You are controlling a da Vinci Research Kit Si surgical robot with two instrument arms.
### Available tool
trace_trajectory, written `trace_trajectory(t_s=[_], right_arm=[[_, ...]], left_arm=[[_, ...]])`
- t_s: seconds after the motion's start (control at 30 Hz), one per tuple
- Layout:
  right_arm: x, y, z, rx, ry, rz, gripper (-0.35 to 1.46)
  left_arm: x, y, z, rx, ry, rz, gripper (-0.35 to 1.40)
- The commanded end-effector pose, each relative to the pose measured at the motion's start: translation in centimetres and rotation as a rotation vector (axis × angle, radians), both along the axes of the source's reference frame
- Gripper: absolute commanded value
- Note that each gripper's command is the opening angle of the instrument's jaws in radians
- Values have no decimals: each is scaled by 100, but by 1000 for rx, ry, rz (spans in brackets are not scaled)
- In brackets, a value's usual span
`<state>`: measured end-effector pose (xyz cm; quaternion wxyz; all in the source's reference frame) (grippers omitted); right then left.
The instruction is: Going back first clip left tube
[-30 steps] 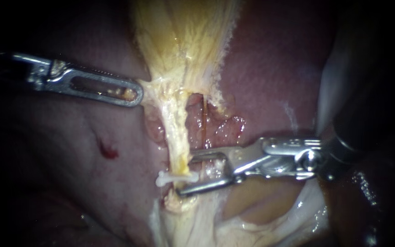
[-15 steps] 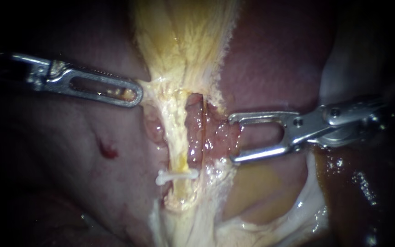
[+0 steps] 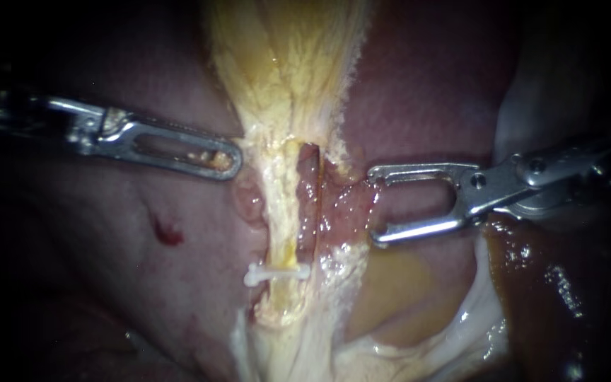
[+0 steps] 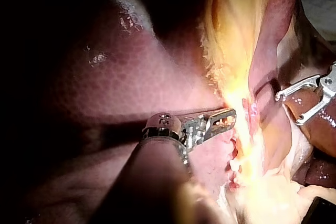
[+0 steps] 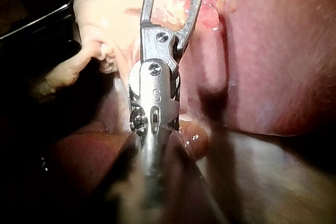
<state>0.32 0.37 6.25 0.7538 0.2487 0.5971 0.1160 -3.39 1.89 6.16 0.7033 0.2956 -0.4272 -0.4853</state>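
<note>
Backed off the clip [image 3: 277, 271], my right instrument [image 3: 374, 206] holds its jaws spread; my left instrument [image 3: 229, 163] seemingly pinches the gallbladder [image 3: 284, 71].

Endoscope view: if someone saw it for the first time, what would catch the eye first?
Most striking is the pale yellow tube running down the middle over the dark red liver, with a white clip across it low down. To its right, the right instrument has its jaws wide open and grips nothing. The left instrument reaches the yellow tissue's other edge higher up.
</note>
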Motion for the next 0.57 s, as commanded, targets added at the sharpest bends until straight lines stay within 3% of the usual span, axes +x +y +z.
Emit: trace_trajectory(t_s=[0.03, 0.23, 0.57], right_arm=[[0, -1, 0, 0, 0, 0, 50], [1, -1, 0, 2, 4, -5, 50], [1, -1, 1, 3, 7, -10, 50]], left_arm=[[-4, -1, 4, -2, 4, 4, -35], [-14, -4, 20, 2, 10, 11, -35], [-12, -2, 27, 6, 11, 14, -35]])
